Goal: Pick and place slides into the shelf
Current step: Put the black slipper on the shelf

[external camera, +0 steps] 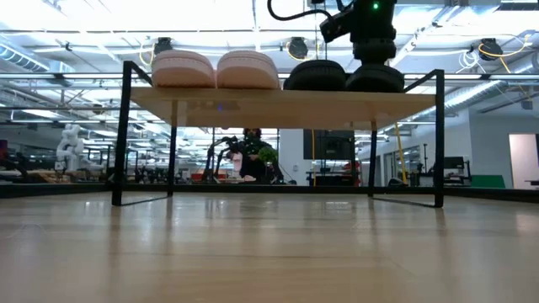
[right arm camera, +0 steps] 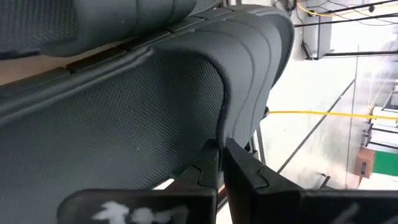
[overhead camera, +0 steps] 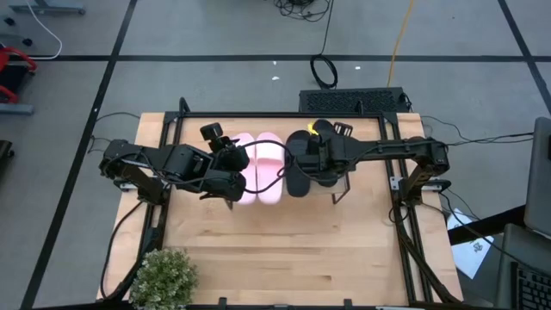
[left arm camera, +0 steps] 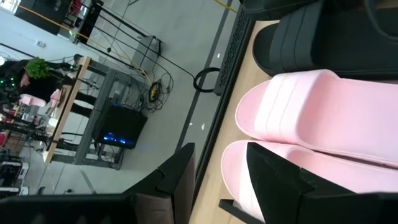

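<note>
The table [overhead camera: 284,258] is a big pale wooden top on a black frame, standing on grey floor crossed with dark tape lines. On it sits the shelf [external camera: 278,107], one low rack with a light board and thin black legs.

Two dark arms reach over the shelf from either side. The left arm [overhead camera: 164,164] comes in from its edge of the table, the right arm [overhead camera: 396,151] from the opposite edge.

Four slides are lined up on the shelf board: two pink [overhead camera: 269,168] side by side, then two black [overhead camera: 299,164] next to them, the pairs just beside each other. From table height the pink ones [external camera: 217,69] and the black ones [external camera: 341,76] all rest flat on the board.

The left gripper [left arm camera: 217,177] hovers at the outer pink slide [left arm camera: 298,171], its fingers [left arm camera: 177,180] spread apart with nothing between them; one finger lies over the slide's edge.

The right gripper [right arm camera: 221,162] is down on the outer black slide [right arm camera: 124,118]. Its two fingertips are drawn almost together against the strap's edge [right arm camera: 239,87]; I cannot tell whether any of the strap is pinched between them.

One small potted plant [overhead camera: 164,277] stands at the table's near corner on the left arm's side.

No brand or writing can be read on the slides or the shelf.
</note>
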You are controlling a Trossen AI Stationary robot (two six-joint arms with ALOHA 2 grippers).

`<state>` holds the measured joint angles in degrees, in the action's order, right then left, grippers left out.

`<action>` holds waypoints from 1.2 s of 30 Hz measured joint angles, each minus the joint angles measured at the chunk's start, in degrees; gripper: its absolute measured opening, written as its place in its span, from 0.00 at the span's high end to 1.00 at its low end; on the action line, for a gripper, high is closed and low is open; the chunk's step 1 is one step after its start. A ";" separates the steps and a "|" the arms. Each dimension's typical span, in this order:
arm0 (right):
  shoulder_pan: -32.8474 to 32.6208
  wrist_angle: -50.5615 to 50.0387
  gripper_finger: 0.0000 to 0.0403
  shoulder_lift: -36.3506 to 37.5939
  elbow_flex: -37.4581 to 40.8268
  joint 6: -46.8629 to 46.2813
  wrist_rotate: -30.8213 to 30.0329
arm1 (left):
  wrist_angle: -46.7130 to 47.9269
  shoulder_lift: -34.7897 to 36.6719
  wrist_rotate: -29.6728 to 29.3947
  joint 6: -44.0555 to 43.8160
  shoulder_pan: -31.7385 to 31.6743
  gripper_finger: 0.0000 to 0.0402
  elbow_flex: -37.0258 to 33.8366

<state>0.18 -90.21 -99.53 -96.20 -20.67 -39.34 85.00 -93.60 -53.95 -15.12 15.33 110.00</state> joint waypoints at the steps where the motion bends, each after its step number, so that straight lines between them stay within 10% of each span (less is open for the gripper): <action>1: -0.24 -0.02 1.00 0.00 -0.44 0.33 0.37 | 0.00 0.00 0.00 0.01 0.00 0.62 0.00; 36: 3.87 0.29 1.00 0.00 -6.49 6.39 8.43 | -2.23 0.00 -0.04 1.66 0.00 0.62 0.00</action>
<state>4.05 -89.92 -99.53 -102.69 -14.28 -30.91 82.78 -93.60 -54.00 -13.47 15.33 110.00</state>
